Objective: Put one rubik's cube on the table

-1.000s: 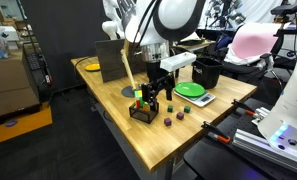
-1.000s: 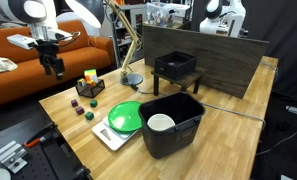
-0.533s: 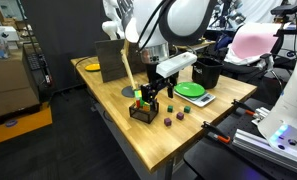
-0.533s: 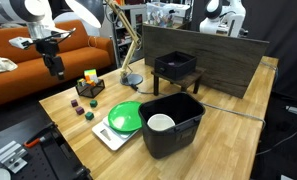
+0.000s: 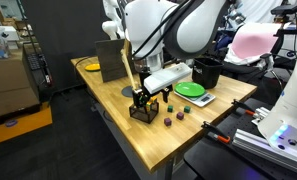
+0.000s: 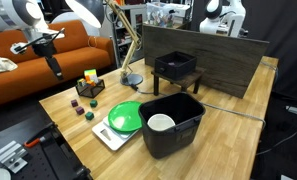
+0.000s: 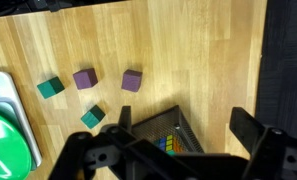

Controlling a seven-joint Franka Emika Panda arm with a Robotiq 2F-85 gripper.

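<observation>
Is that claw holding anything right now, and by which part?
Nothing is held. The gripper is open and empty above the black wire basket, where a rubik's cube lies.

In an exterior view an orange sofa (image 6: 93, 50) was seen at the back, and in an exterior view a dark partition (image 5: 58, 40), cardboard boxes (image 5: 8, 78) and a grey floor (image 5: 73, 132) with an orange patch (image 5: 23, 122) were shown.

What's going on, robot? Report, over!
Hand open, empty, over basket. Cube in basket, not yet on table. Blocks beside basket, not in the way.
</observation>
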